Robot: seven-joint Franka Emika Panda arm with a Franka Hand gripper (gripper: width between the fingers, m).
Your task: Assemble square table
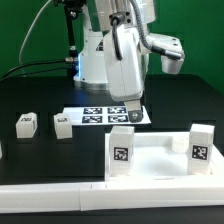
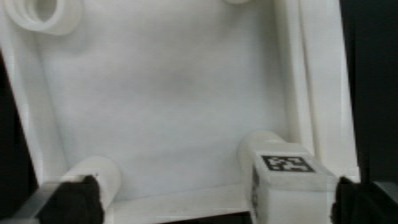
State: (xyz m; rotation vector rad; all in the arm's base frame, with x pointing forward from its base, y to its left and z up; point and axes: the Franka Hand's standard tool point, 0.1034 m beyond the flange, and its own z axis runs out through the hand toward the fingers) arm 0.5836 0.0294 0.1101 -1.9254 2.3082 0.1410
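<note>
Gripper (image 1: 129,108) hangs spread wide and empty near white plastic square plate (image 1: 158,160), set at front edge of desk against long white border rail (image 1: 50,196), two tagged white blocky legs (image 1: 121,152) upright at its corners; risk: a descending finger clips a leg and shoves plate askew.

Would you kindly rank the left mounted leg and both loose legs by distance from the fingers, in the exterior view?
1. Left mounted leg, right by the fingers.
2. Inner loose leg, off to the exterior view's left.
3. Outer loose leg, farthest left.
</note>
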